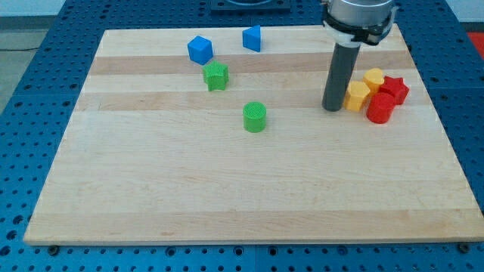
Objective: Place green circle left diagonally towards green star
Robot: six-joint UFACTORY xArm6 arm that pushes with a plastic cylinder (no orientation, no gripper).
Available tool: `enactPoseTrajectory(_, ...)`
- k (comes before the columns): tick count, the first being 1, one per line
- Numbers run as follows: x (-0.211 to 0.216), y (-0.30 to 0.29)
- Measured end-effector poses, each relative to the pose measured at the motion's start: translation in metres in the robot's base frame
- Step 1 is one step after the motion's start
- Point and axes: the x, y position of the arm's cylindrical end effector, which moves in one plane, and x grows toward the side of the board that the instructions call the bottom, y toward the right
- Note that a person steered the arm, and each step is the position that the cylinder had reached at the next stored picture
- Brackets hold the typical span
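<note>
One green circle [255, 117] is sitting mid-tabletop [227, 196], apart from the green star [216, 76] up and to the view's left. My tip [333, 108] is resting well off to the view's right, just beside a yellow block [357, 96]. No pincer is fitted, so none is showing. Best approach, I judge: circling to the circle's lower right, then pushing diagonally, staying centred to avoid it slipping aside.
</note>
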Motion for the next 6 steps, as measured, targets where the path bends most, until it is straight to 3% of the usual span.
enactPoseTrajectory(2,0.0,0.027)
enactPoseTrajectory(4,0.059,-0.01)
enactPoseTrajectory(5,0.083,-0.056)
enactPoseTrajectory(6,0.083,-0.1)
